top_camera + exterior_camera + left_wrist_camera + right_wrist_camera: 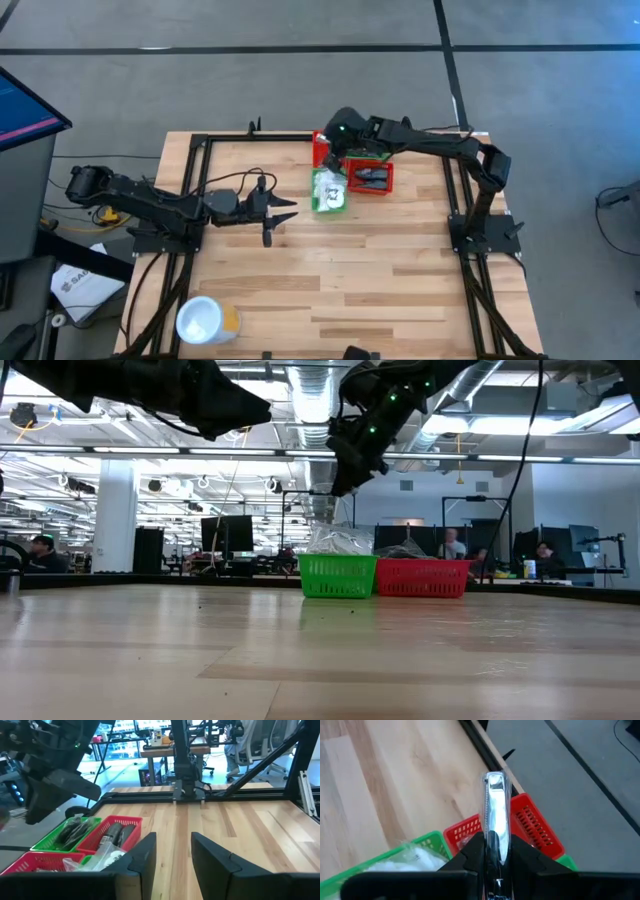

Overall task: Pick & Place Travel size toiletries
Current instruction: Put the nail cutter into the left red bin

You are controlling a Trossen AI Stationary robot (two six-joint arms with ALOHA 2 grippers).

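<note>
My right claw (492,862) is pinched on a shiny metal item in a clear plastic wrapper, which stands edge-on between my fingers and sticks out past the tips. In the high view the claw (343,130) hangs above the far end of the bin cluster, well clear of the desk (330,280). Just below me are the red bins (532,827) and the green bin (329,190), which already holds white plastic-wrapped packets (405,860).

As I judge it, the step in hand is carrying the item to its bin and dropping it. To do that well I should centre the item over one compartment, not over a shared wall, come down until its free end is inside the rim, and only then spread the fingers, since so long an item could catch on a wall. Which bin is meant for it I cannot tell.

My left claw (172,855) waits with fingers apart over bare desk on the left side, pointing towards the bins.
</note>
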